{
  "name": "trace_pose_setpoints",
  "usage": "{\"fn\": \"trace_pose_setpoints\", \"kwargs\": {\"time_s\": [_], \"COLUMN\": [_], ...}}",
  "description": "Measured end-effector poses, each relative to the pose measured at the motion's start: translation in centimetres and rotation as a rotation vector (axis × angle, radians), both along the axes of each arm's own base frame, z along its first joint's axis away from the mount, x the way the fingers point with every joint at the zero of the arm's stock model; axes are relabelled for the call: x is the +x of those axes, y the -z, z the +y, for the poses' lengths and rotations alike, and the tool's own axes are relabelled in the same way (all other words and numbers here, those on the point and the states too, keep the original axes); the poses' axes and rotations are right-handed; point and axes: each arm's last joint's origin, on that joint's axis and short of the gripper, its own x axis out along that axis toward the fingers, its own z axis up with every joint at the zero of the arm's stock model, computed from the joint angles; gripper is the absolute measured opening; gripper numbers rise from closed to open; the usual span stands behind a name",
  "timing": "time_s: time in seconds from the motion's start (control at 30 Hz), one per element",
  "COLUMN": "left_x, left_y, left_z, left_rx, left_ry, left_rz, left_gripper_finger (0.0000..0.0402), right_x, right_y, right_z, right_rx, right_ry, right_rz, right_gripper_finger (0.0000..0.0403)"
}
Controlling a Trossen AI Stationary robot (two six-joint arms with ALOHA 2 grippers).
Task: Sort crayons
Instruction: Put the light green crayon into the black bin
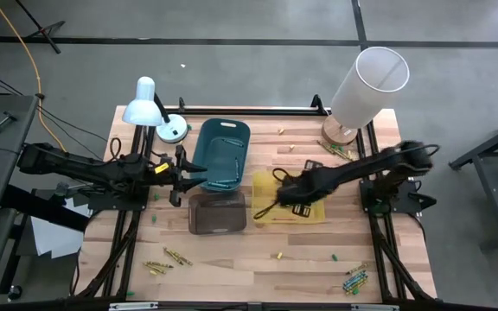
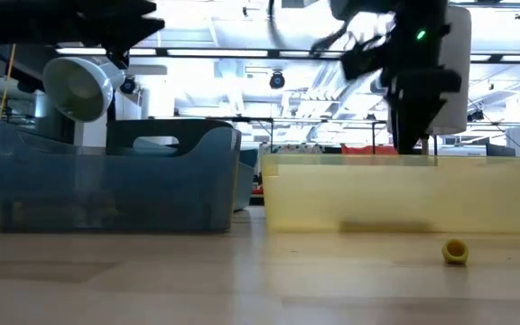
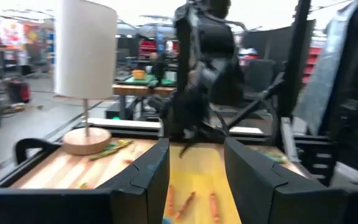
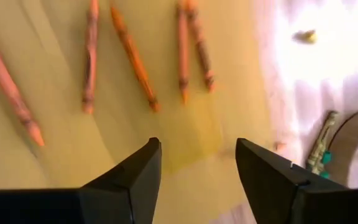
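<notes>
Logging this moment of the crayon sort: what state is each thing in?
Right hand: open, empty, over the yellow bin.
Left hand: open, empty, by the teal bin.
Orange crayons: lying loose in the yellow bin.
Desk lamp: upright.

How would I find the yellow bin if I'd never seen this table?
Start at the tall white lamp at the table's far right corner. Come toward the table's middle, where the right gripper hangs open. The yellow bin lies under it, beside a blue bin and a grey one; it alone holds orange crayons.
</notes>
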Motion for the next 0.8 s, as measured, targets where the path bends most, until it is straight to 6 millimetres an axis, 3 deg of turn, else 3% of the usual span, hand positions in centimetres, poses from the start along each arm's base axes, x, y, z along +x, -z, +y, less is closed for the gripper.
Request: {"fn": "trace_pose_setpoints", "kwargs": {"time_s": [0.2, 0.4, 0.53, 0.67, 0.8], "left_x": [-0.5, -0.6, -0.6, -0.6, -0.6], "left_y": [-0.5, -1.0, -1.0, -0.9, -0.9], "left_z": [-0.1, -0.2, -0.1, -0.1, -0.1], "left_rx": [0.0, -0.012, 0.044, 0.068, 0.062], "left_ry": [0.064, 0.079, 0.068, 0.063, 0.063], "left_rz": [-0.035, -0.083, -0.083, -0.083, -0.076], "left_gripper_finger": [0.0141, 0.0141, 0.0141, 0.0141, 0.0141], "right_x": [-2.9, -2.2, -1.7, -1.6, -1.3], "right_y": [-2.8, -5.0, -6.5, -6.9, -5.6], "right_z": [1.1, 1.6, 0.5, -0.5, -0.9], "right_rx": [-0.044, -0.173, -0.306, -0.288, -0.207], "right_ry": [0.007, -0.191, -0.248, -0.307, -0.315], "right_rz": [-0.48, -1.088, -1.419, -1.518, -1.426], "right_gripper_finger": [0.0199, 0.0199, 0.0199, 0.0199, 0.0199]}}
